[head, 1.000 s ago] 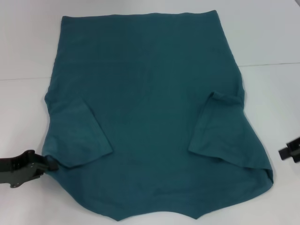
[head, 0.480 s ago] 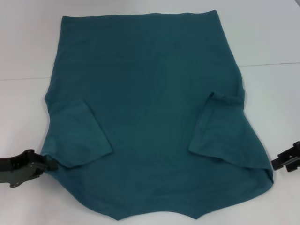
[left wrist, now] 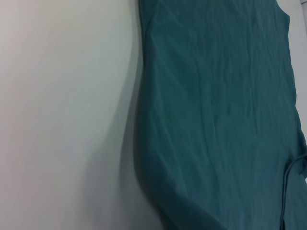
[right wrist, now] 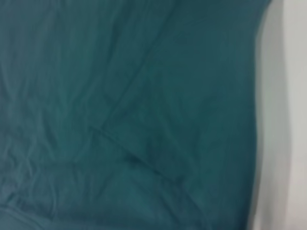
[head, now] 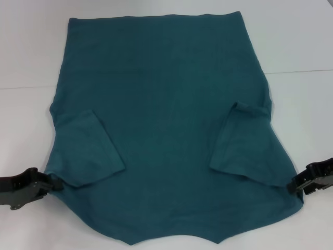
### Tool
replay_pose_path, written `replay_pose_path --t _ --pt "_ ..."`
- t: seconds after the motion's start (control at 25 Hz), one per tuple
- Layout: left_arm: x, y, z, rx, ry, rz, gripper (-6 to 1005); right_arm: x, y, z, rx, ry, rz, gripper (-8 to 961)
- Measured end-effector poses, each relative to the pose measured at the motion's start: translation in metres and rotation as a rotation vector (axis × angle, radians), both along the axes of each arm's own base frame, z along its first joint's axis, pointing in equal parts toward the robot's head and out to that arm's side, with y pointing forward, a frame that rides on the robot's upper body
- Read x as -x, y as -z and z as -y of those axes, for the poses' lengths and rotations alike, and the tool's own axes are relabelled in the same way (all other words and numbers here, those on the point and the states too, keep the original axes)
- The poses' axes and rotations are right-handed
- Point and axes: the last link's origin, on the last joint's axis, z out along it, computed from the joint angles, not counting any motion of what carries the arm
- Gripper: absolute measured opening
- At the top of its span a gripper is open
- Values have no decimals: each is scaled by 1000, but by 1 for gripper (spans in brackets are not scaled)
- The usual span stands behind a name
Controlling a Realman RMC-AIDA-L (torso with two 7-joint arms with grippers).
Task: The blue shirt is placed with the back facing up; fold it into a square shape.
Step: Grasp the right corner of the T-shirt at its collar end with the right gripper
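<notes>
The blue shirt (head: 166, 120) lies flat on the white table (head: 26, 52), with both short sleeves folded inward onto the body. My left gripper (head: 54, 182) sits low at the shirt's near left edge, beside the folded left sleeve (head: 83, 151). At the near right edge, my right gripper (head: 294, 185) touches the shoulder corner. The left wrist view shows the shirt (left wrist: 220, 110) with bare table beside it. Teal fabric of the shirt (right wrist: 120, 110) nearly fills the right wrist view, with a fold line across it.
White table surface surrounds the shirt on the left, right and far side. A faint seam line (head: 302, 71) crosses the table behind the shirt's middle. The shirt's neckline end lies just short of the bottom edge of the head view.
My right gripper has moved in from the right border, down and leftward, until it reaches the shirt's near right corner. The left gripper has hardly shifted; the shirt lies as before.
</notes>
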Motion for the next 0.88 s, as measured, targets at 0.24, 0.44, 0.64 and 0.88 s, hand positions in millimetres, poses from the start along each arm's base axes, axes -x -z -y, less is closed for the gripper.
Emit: replay_pose_path --t 0.24,0.44,0.64,0.88 --pt "0 1 0 1 0 1 44 4 10 -3 26 -13 33 512" --pt "0 1 0 1 0 1 44 6 12 -4 31 -17 40 511" --pt "0 1 -1 -1 1 0 44 8 16 -6 36 -20 41 510" --pt "-2 1 -2 -2 4 0 44 13 26 -7 70 -36 53 465"
